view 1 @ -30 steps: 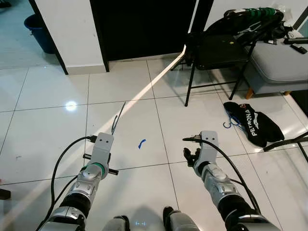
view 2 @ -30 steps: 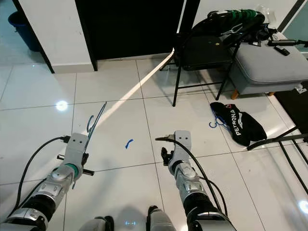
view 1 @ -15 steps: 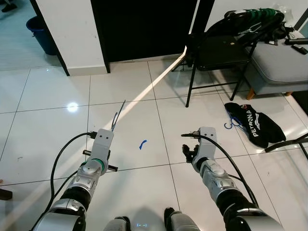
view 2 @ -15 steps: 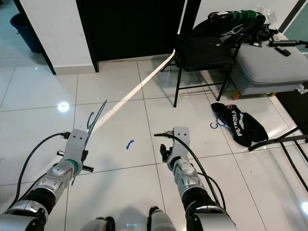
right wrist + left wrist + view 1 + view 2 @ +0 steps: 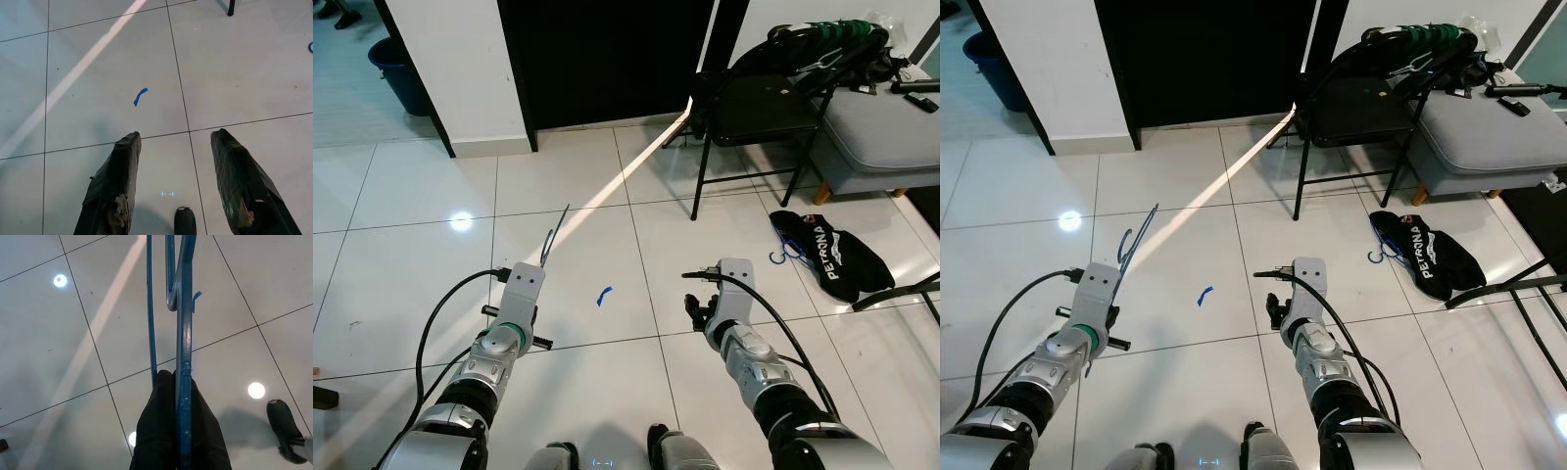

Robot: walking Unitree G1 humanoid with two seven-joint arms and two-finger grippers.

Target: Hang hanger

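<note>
Little has shifted since the earlier frames: both arms hold the same low pose over the white tiled floor (image 5: 401, 206).

Left end effector (image 5: 178, 431): fingers together, clamped on the blue hanger (image 5: 182, 308), which juts forward from it above the floor.

Blue tape scrap (image 5: 603, 293) lies on a tile between the arms.

Right end effector (image 5: 178, 181): fingers apart, nothing held.

Far right: black folding chair (image 5: 754, 108), grey ottoman (image 5: 881, 127), black garment (image 5: 830, 253) on the floor.

Floor at 12 o'clock: open white tile (image 5: 568, 186).
1 o'clock: black folding chair (image 5: 756, 108) blocks.
2 o'clock: black garment (image 5: 837, 253) lies on the floor; grey ottoman (image 5: 886, 132) stands behind it.
</note>
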